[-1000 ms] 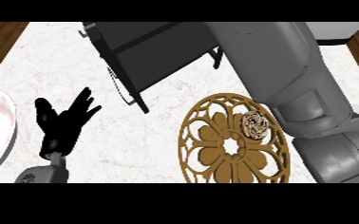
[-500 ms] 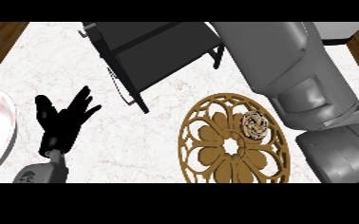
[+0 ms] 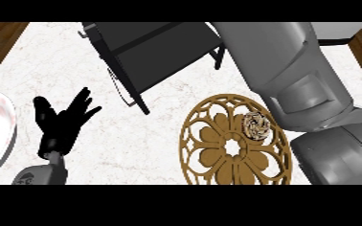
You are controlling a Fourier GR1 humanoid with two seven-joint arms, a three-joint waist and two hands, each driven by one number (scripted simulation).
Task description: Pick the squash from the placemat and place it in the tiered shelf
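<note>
Single head view, steep downward look onto worktop (image 3: 176,100). Close range; forearms enter from lower edge. Tiered shelf (image 3: 152,52) toward top, placemat (image 3: 233,148) at lower right. No second view.

Over the last second the right forearm (image 3: 297,81) shifted a little against the tiered shelf (image 3: 152,50): its upper end edged rightward, away from the shelf, so that it covered slightly less of the shelf's far right corner than before. Its bulky lower segment (image 3: 329,158) drew a touch closer to the shelf, toward the upper left, and showed slightly more of itself. The right hand was hidden throughout, so whether its fingers moved could not be told.
</note>
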